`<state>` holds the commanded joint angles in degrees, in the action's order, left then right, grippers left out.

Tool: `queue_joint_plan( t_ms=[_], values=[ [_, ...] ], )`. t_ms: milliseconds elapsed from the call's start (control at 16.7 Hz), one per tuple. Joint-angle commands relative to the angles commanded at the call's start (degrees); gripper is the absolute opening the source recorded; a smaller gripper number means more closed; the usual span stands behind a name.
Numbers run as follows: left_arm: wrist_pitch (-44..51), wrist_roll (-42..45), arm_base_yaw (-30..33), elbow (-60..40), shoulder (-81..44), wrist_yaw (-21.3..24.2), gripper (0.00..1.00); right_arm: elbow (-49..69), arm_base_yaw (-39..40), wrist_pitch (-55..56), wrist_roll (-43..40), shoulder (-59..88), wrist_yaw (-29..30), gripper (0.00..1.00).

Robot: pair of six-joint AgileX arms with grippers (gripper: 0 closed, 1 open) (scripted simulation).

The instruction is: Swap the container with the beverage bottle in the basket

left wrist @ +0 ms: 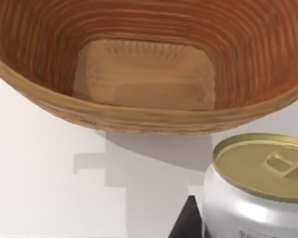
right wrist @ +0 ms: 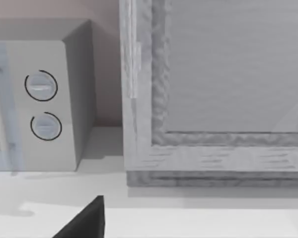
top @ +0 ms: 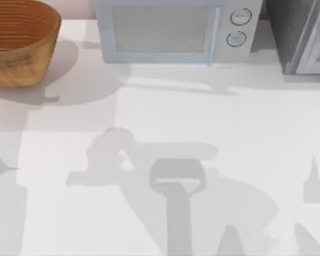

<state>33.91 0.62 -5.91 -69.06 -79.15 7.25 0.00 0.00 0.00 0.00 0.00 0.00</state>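
The basket [top: 18, 45] stands at the table's far left corner. In the left wrist view its ribbed orange-brown inside [left wrist: 144, 74] holds nothing. The beverage bottle [left wrist: 260, 188], silvery white with a dull gold top and pull tab, hangs just outside the basket's near rim, above the white table. My left gripper [left wrist: 238, 229] is shut on it, and one dark finger [left wrist: 185, 224] shows beside the bottle. A dark fingertip [right wrist: 84, 223] of my right gripper sits low over the table, facing the back right corner. The container is in view.
A grey microwave [top: 176, 29] with two round knobs [right wrist: 42, 104] stands along the back edge. To its right is a grey cabinet [top: 304, 34] with a framed door [right wrist: 213, 99]. Arm shadows lie across the white table [top: 165, 117].
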Motion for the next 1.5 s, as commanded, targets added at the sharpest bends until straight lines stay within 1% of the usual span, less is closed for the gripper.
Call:
queue_joint_plan(
  t_ms=[480,720,840,1020,1500],
  values=[
    [-21.49,-0.38,3.86,45.71,52.66,-3.78,0.0,0.0,0.0,0.0,0.0,0.0,0.0,1.0],
    [-29.49,-0.27,5.29,61.36,70.26,-5.83,0.0,0.0,0.0,0.0,0.0,0.0,0.0,1.0],
    [-32.09,-0.41,5.68,66.0,75.6,-6.64,0.0,0.0,0.0,0.0,0.0,0.0,0.0,1.0],
    [-33.91,-0.62,5.91,69.06,79.15,-7.25,0.0,0.0,0.0,0.0,0.0,0.0,0.0,1.0],
    [-34.16,-0.57,5.7,68.79,77.47,-6.9,0.0,0.0,0.0,0.0,0.0,0.0,0.0,1.0]
  ],
)
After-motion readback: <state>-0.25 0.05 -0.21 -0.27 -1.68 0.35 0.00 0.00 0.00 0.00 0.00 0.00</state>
